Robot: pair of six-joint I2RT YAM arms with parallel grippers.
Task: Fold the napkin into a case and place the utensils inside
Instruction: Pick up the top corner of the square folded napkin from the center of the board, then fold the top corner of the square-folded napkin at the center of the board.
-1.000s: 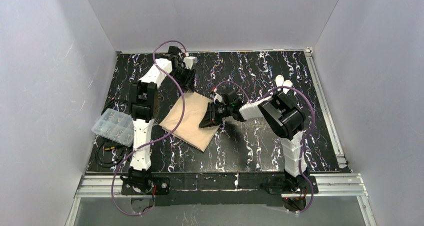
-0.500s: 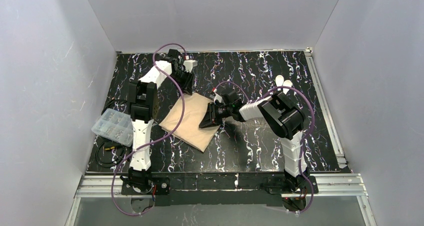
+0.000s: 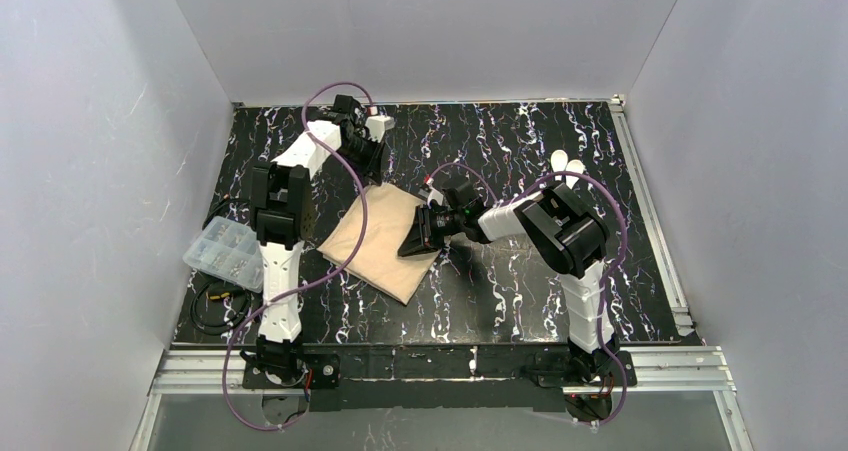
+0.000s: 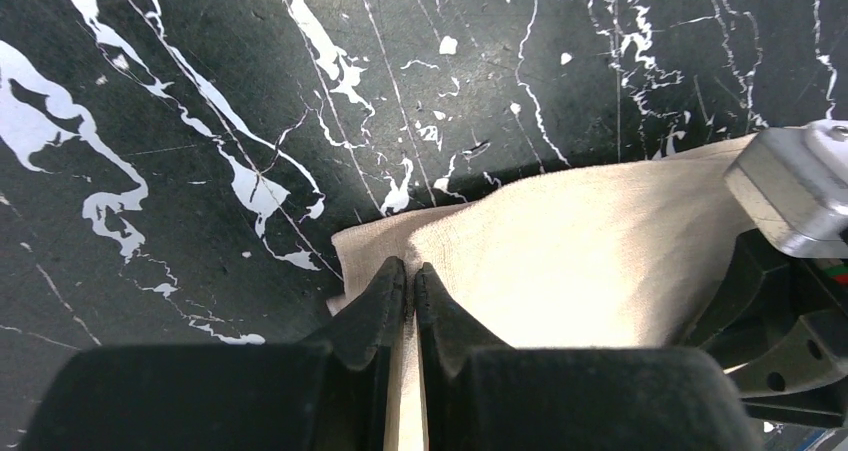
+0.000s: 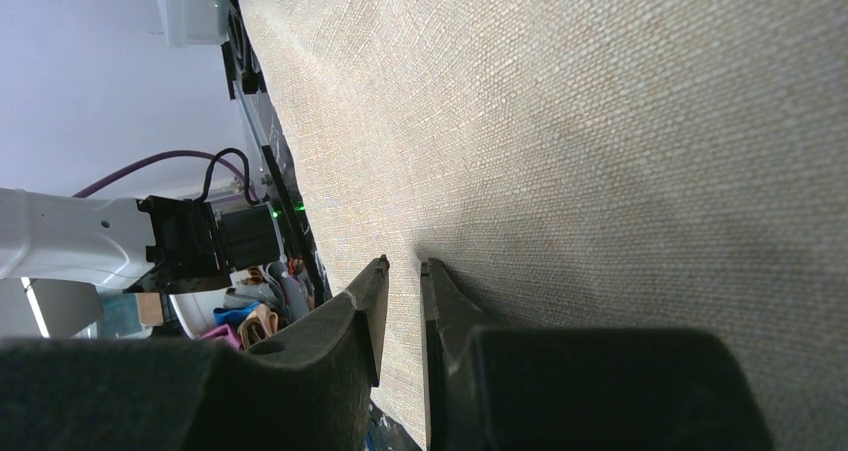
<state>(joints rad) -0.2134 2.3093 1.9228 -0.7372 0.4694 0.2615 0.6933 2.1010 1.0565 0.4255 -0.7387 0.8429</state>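
Observation:
The beige napkin (image 3: pixel 383 251) lies flat on the black marbled table, turned like a diamond. My left gripper (image 3: pixel 377 179) stands at its far corner. In the left wrist view that gripper (image 4: pixel 411 268) is shut on the corner of the napkin (image 4: pixel 570 261), with cloth running down between the fingers. My right gripper (image 3: pixel 410 249) sits low on the napkin's right edge. In the right wrist view the right gripper (image 5: pixel 404 264) keeps a narrow gap, and the napkin (image 5: pixel 600 121) shows through it with nothing pinched. The white utensils (image 3: pixel 566 163) lie far right, beyond the right arm.
A clear plastic compartment box (image 3: pixel 226 252) stands left of the left arm, with black cable coils (image 3: pixel 214 302) in front of it. The left arm's purple cable (image 3: pixel 361 223) hangs across the napkin. White walls close in the table on three sides.
The left gripper has shut on the napkin's far corner, having been open a second ago, and its wrist shifted slightly. The right gripper and the napkin have stayed in place.

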